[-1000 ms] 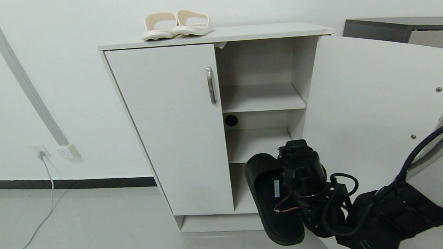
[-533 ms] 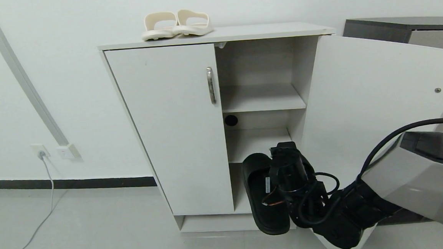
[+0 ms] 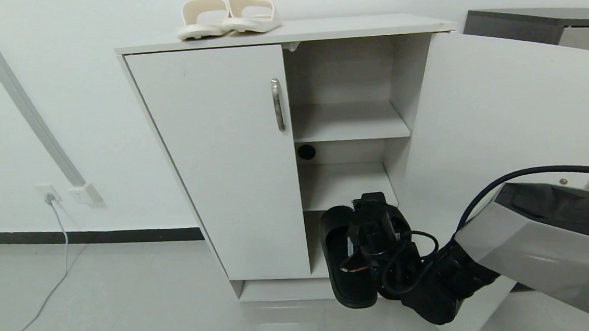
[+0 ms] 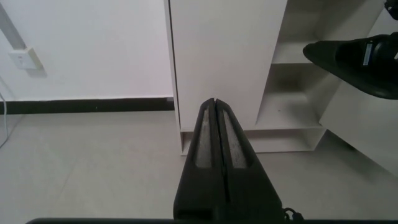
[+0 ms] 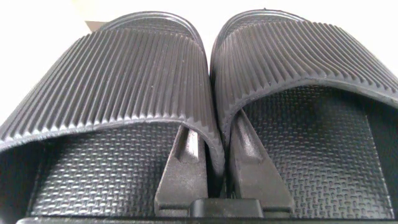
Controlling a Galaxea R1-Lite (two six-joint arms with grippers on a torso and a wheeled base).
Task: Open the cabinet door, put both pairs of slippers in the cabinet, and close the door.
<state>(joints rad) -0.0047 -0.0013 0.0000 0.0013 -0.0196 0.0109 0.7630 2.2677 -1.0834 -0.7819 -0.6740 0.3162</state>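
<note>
Black slippers [image 5: 118, 81] pinched (straps together) in right end effector [image 5: 216, 149].

You are looking at a white wall [image 3: 81, 107] where a grey cable duct [image 3: 24, 100] is running down at a slant to a small white box [image 3: 85, 193]. Beside it a plug is sitting in a wall socket [image 3: 47, 195], its grey cord [image 3: 65, 241] trailing across the pale tiled floor [image 3: 119, 309]. A black skirting strip [image 3: 99, 238] is lining the wall's foot, and a grey unit [image 3: 521, 26] is standing at the far right.

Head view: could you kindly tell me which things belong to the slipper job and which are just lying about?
Job: black slippers, right gripper, cream slippers, cabinet, open door.
Lying about: wall socket, wall trunking, dark furniture.
</note>
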